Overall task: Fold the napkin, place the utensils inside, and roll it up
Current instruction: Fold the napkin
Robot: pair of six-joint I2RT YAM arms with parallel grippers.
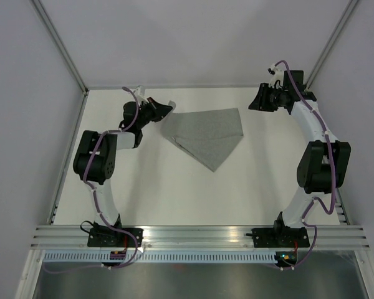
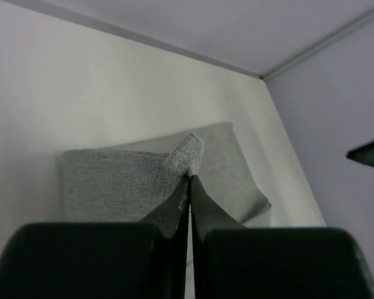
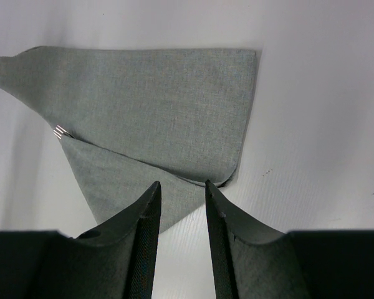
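The grey napkin (image 1: 206, 134) lies folded into a kite shape on the far middle of the white table. My left gripper (image 1: 169, 104) is shut on the napkin's left corner and lifts it a little. In the left wrist view the corner (image 2: 187, 152) sticks up above my closed left gripper (image 2: 189, 177). My right gripper (image 1: 257, 99) is open and empty, hovering just right of the napkin and apart from it. In the right wrist view my right gripper (image 3: 181, 185) frames the napkin (image 3: 156, 99). Silvery fork tines (image 3: 61, 131) poke out of a fold. The other utensils are hidden.
White enclosure walls stand close behind and beside the table (image 1: 174, 193). A metal rail (image 1: 199, 235) runs along the near edge by the arm bases.
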